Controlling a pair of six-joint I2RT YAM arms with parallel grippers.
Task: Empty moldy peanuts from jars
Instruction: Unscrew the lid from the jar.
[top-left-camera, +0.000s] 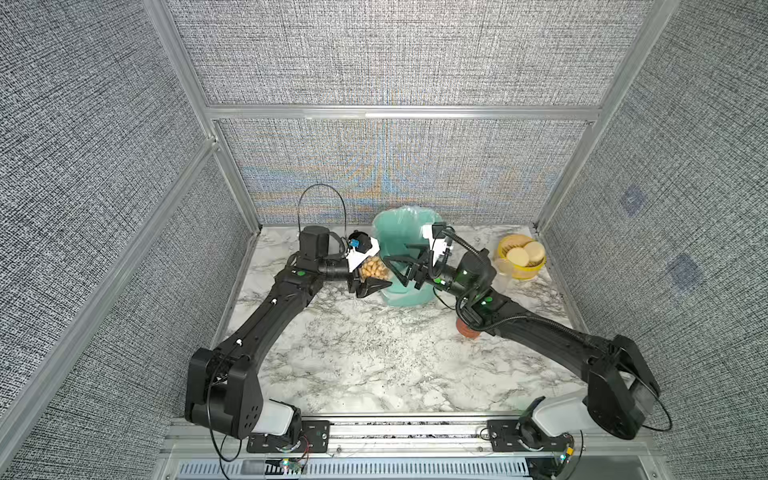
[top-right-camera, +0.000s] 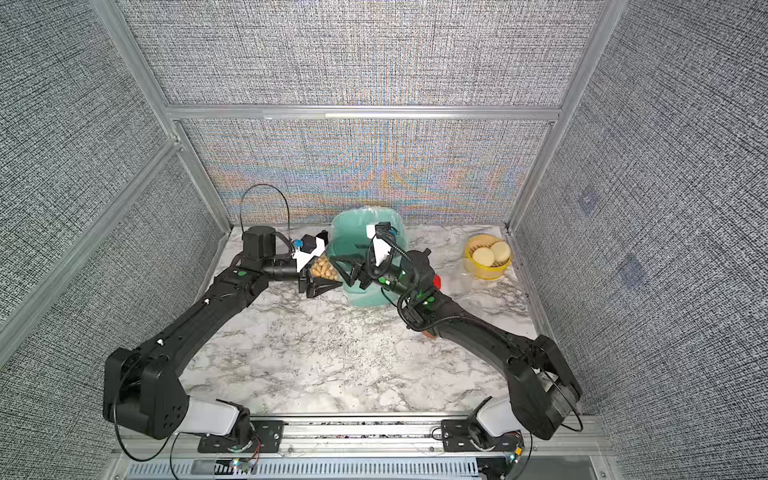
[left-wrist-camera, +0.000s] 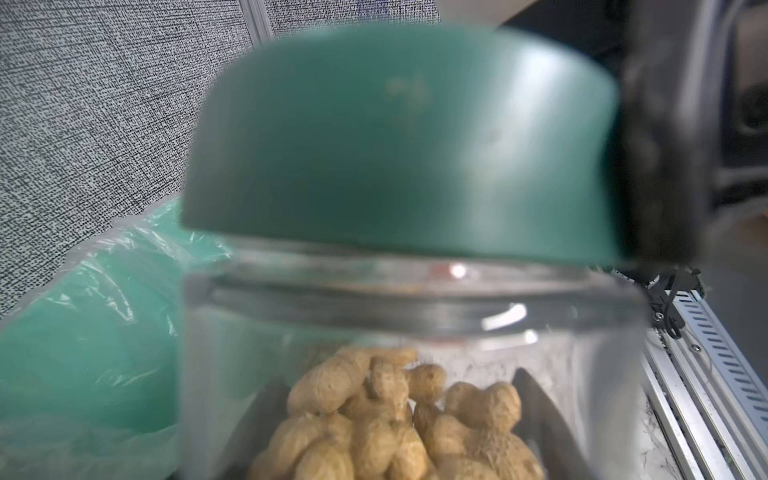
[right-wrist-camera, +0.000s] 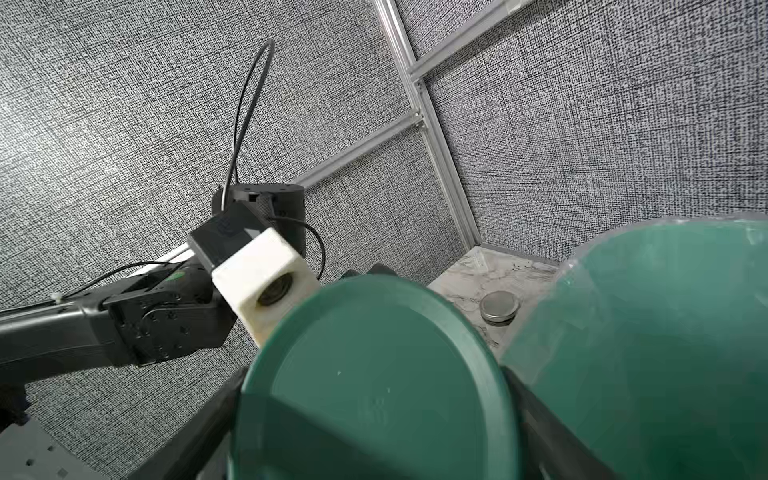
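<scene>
A clear jar (left-wrist-camera: 415, 316) with a dark green lid (left-wrist-camera: 399, 145) is held above the table, left of the green bin. It is partly filled with moldy peanuts (top-left-camera: 374, 268) (top-right-camera: 324, 268) (left-wrist-camera: 395, 415). My left gripper (top-left-camera: 376, 271) (left-wrist-camera: 403, 436) is shut on the jar's body. My right gripper (top-left-camera: 392, 270) (right-wrist-camera: 374, 415) comes from the right and is shut on the green lid (right-wrist-camera: 374, 395), one finger against each side. A terracotta-orange lid (top-left-camera: 467, 330) peeks from under the right arm. A red lid (top-right-camera: 437, 281) shows behind the right wrist.
A green bin (top-left-camera: 407, 232) (top-right-camera: 361, 232) (right-wrist-camera: 665, 332) lined with clear plastic stands at the back centre, right beside the jar. A yellow tub of cream discs (top-left-camera: 521, 253) sits at the back right. A small silver-lidded tin (right-wrist-camera: 498, 306) lies left of the bin.
</scene>
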